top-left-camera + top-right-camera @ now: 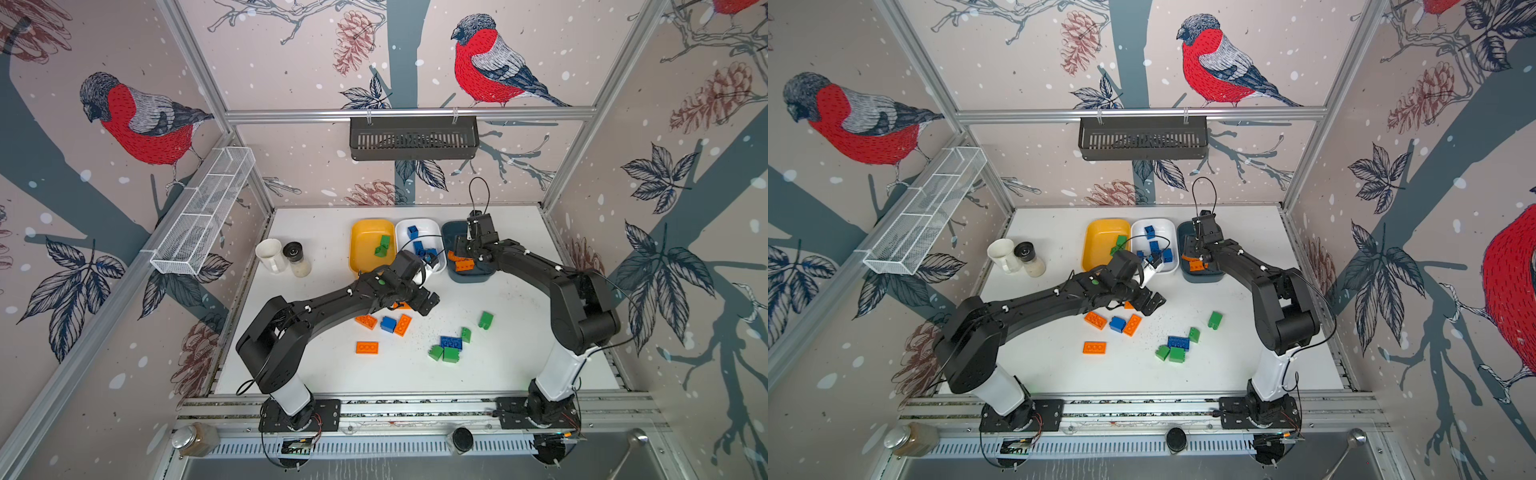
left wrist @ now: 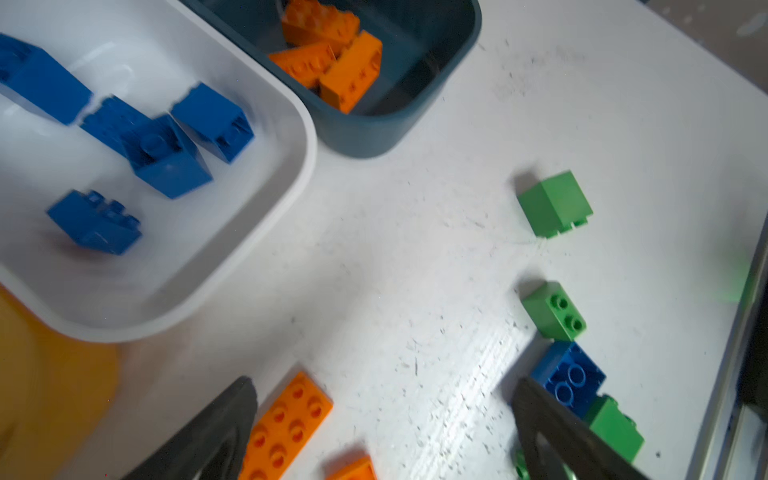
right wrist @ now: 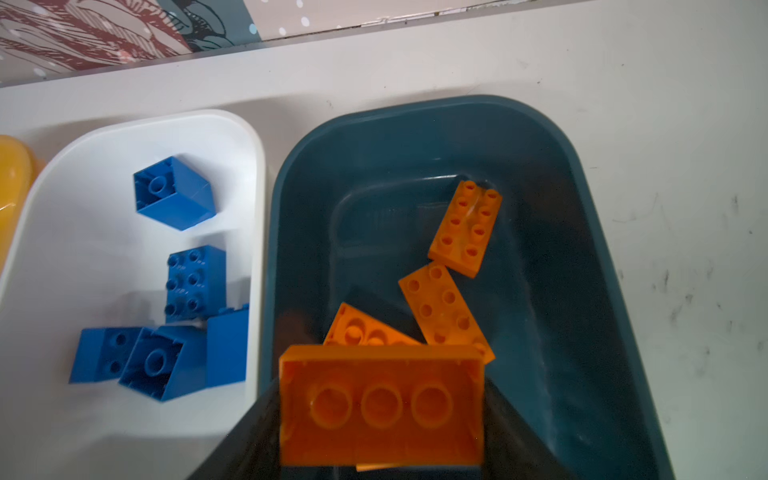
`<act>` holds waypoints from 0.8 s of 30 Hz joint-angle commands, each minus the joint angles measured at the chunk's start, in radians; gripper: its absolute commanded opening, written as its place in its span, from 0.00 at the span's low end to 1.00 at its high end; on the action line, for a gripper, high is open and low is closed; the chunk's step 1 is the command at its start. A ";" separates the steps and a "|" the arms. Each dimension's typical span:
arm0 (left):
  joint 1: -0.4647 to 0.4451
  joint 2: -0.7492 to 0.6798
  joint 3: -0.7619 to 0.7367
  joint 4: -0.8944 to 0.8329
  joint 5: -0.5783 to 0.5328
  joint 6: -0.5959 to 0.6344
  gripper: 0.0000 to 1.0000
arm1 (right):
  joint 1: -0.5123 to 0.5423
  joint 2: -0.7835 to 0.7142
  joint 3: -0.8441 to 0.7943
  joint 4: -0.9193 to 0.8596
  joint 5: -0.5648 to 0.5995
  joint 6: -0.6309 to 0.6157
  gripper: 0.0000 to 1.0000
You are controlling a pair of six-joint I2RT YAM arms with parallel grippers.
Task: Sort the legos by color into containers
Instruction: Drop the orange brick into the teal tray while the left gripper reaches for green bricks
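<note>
Three containers stand in a row at the back: a yellow tub (image 1: 365,249) with green legos (image 1: 383,245), a white tub (image 1: 428,226) with several blue legos (image 3: 195,282), and a teal tub (image 1: 473,276) with orange ones (image 3: 465,228). My right gripper (image 3: 381,407) hangs over the teal tub, shut on an orange brick (image 3: 381,374) held underside up. My left gripper (image 2: 384,386) is open in front of the white tub, low over the table, with a flat orange brick (image 2: 286,424) by one finger. Loose orange (image 1: 366,347), blue (image 1: 388,323) and green (image 1: 485,320) legos lie on the table.
A white mug (image 1: 270,255) and a shaker jar (image 1: 297,259) stand left of the tubs. A white mesh basket (image 1: 203,212) hangs on the left wall and a black basket (image 1: 413,137) on the back rail. A blue-and-green cluster (image 1: 451,349) lies centre right.
</note>
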 commanded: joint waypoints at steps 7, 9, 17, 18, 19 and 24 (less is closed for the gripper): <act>-0.086 -0.050 -0.071 -0.095 0.111 -0.043 0.91 | 0.004 0.120 0.157 -0.042 0.070 0.039 0.77; -0.103 -0.037 -0.070 -0.123 0.121 -0.039 0.90 | 0.016 0.087 0.139 -0.029 0.081 0.043 0.85; -0.165 0.028 -0.051 -0.192 0.154 -0.038 0.78 | 0.064 -0.175 -0.106 0.080 0.138 0.098 0.99; -0.174 0.040 -0.044 -0.205 0.148 -0.038 0.76 | 0.064 -0.215 -0.144 0.092 0.149 0.114 0.99; -0.185 0.051 -0.040 -0.214 0.141 -0.040 0.75 | 0.063 -0.255 -0.184 0.103 0.164 0.129 1.00; -0.231 0.098 -0.041 -0.197 0.122 -0.077 0.73 | 0.062 -0.426 -0.351 0.139 0.241 0.168 0.99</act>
